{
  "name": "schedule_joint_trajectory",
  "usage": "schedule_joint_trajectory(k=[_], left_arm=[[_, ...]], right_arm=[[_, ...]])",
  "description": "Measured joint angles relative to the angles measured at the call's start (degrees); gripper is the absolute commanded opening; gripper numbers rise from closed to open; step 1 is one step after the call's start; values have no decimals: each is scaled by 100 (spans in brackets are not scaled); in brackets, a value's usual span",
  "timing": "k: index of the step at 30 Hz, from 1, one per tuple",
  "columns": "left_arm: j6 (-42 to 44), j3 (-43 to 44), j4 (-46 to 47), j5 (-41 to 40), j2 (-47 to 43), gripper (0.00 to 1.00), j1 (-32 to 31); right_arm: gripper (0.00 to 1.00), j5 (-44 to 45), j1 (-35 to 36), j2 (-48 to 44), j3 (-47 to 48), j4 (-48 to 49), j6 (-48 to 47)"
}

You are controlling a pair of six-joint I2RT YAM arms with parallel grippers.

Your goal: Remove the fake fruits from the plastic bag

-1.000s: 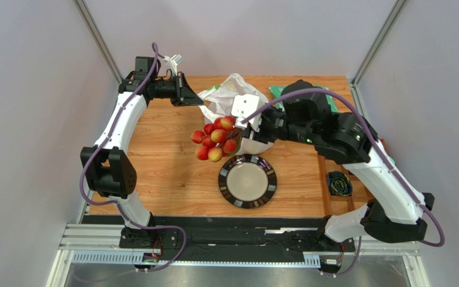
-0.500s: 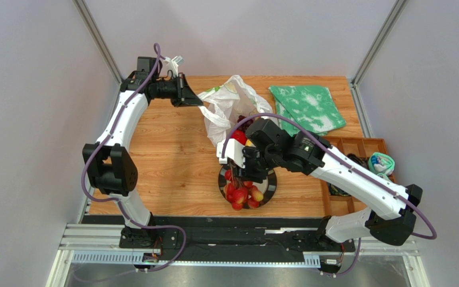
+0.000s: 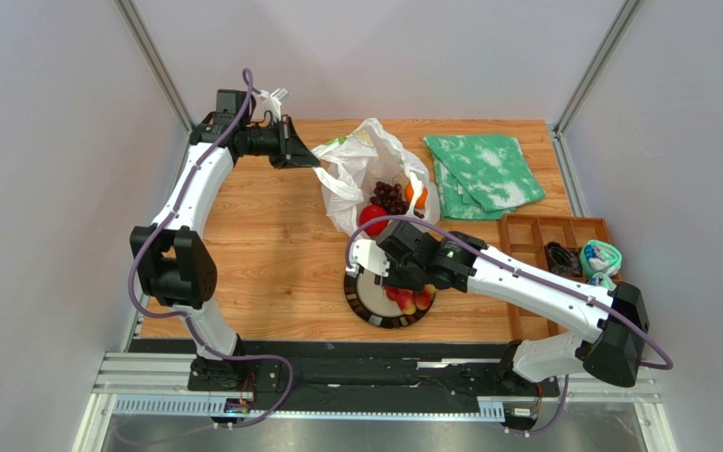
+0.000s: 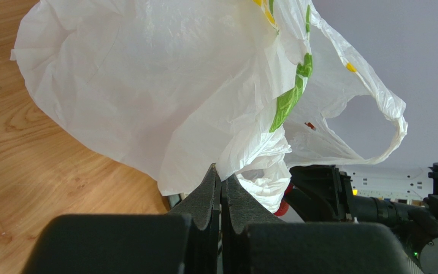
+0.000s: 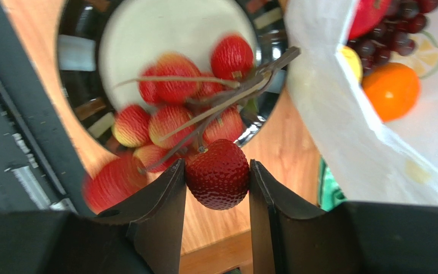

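Note:
The white plastic bag [image 3: 361, 165] lies open at the table's back middle, with dark grapes [image 3: 389, 196], an orange [image 3: 416, 193] and a red apple-like fruit [image 3: 372, 217] inside. My left gripper [image 3: 311, 156] is shut on the bag's edge [image 4: 244, 160]. My right gripper [image 3: 403, 282] is shut on one red berry [image 5: 218, 173] of the red-yellow berry cluster [image 5: 173, 108], which hangs over the dark-rimmed plate [image 3: 367, 303]. The right wrist view also shows the orange [image 5: 391, 89], grapes [image 5: 395, 31] and a yellow fruit [image 5: 350, 60] in the bag.
A green-and-white cloth [image 3: 483, 174] lies at the back right. A wooden compartment tray [image 3: 537, 235] with small items sits at the right edge. The black rail [image 3: 337, 348] runs along the near edge.
My right gripper has carried the berry cluster from beside the bag down and forward to the plate. The left gripper has kept its hold on the bag.

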Motion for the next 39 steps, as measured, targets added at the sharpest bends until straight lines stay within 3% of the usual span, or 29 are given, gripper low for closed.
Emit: schedule_joint_trajectory(k=[8, 11, 12, 13, 15, 18, 23, 25, 30, 32, 39], left_arm=[[-4, -111, 7, 9, 0, 0, 0], [-7, -160, 13, 24, -2, 0, 0], [-9, -188, 13, 26, -7, 0, 0], [-17, -219, 17, 26, -7, 0, 0], [-24, -267, 20, 26, -7, 0, 0], [-48, -304, 15, 42, -9, 0, 0], [-79, -332, 28, 72, -87, 0, 0], [-90, -385, 44, 94, -168, 0, 0], [-92, -656, 79, 151, -400, 0, 0], [-85, -879, 74, 170, -595, 0, 0], [-59, -1576, 59, 170, -1530, 0, 0]], right_arm=[[2, 824, -7, -201, -398, 581, -269], [37, 916, -13, -212, -592, 691, -315], [54, 920, -13, -212, -621, 710, -317], [61, 920, -13, -212, -623, 710, -317], [72, 957, -15, -216, -619, 756, -293], [74, 981, -15, -221, -413, 625, -234], [75, 614, -74, -225, 879, -74, -144], [70, 286, -146, -280, 1541, -151, -61], [46, -76, -396, -485, 2251, 162, 52], [42, -153, -535, -319, 2334, 328, 20], [17, -544, -1401, 1591, 2570, 916, -278]])
